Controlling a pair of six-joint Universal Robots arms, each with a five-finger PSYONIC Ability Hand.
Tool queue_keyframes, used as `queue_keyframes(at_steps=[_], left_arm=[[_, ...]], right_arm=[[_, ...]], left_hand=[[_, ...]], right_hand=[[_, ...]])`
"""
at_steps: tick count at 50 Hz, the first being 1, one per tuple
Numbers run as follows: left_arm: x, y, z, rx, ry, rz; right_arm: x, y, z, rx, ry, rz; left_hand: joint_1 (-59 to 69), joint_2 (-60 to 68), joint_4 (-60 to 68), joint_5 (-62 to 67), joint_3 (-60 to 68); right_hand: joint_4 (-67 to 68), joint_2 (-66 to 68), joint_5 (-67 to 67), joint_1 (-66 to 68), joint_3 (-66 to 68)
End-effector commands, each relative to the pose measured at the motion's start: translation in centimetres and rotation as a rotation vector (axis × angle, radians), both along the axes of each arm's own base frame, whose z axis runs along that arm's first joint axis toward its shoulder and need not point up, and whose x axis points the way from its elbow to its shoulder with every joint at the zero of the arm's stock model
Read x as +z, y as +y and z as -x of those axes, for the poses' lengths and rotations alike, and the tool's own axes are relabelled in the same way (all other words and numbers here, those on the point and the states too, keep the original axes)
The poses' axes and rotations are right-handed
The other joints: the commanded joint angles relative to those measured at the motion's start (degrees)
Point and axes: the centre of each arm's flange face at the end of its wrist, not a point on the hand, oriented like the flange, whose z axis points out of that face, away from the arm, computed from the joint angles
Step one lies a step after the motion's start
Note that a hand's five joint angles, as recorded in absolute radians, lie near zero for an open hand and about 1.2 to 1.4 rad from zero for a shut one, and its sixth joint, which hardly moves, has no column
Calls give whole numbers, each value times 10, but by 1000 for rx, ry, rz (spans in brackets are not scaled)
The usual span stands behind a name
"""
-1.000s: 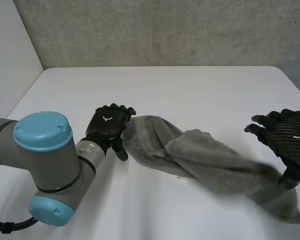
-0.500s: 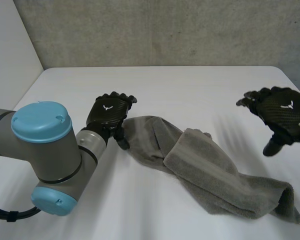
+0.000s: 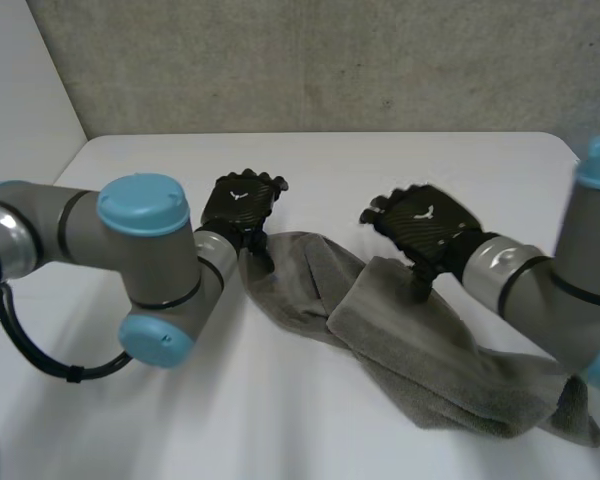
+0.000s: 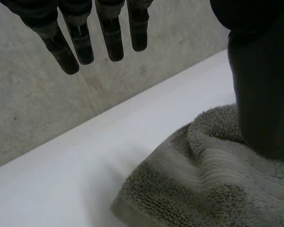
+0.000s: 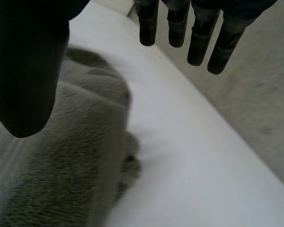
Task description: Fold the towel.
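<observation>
While the grey towel (image 3: 435, 350) lies bunched and twisted on the white table (image 3: 330, 160), the 2 hands sit at its far-side parts, neither closed on it. The cloth runs as a long, rumpled band from beside the left hand (image 3: 242, 203) toward the near right part of the table, with 1 thicker fold lying across its middle and a ragged end at the near right. Its surface is soft looped terry, and the left wrist view shows a flatter ribbed strip near its hem (image 4: 194, 184). The left hand is at the towel's left end, fingers (image 4: 80, 45) straight and slightly apart in the air above the bare table, thumb (image 4: 260, 94) pointing down onto the pile at the edge. The right hand (image 3: 420, 222) hovers over the upper corner of the middle fold, fingers (image 5: 199, 40) straight and spread off the cloth, thumb (image 5: 28, 75) hanging above the fuzzy folds; whether it touches them cannot be told. A rough grey concrete wall (image 3: 310, 60) stands behind the smooth tabletop.
</observation>
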Motion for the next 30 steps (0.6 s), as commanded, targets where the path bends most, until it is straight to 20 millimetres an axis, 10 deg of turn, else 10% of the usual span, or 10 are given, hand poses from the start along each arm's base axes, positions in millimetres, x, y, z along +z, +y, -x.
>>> queue_keyframes(at_steps=[1,7,14,30], left_arm=[[-13,-17,11,-7,-37,-58],[-19,-22,17,-37,-41,-78],[-26,-26,24,-77,-35,-84],[-32,-30,28,-81,-31,-77]], right_arm=[[-35,-3,-22,36,77,-108],[-40,-2,-32,46,110,-91],[-36,-5,-34,42,101,-77],[6,37,26,-5,49,-78]], left_hand=[[-21,-18,-21,-115,-14],[-14,-11,-14,-108,-7],[33,36,33,-61,40],[75,78,75,-19,82]], right_hand=[[-49,-45,-33,-32,-40],[61,65,77,78,70],[649,653,666,667,658],[651,655,667,668,660]])
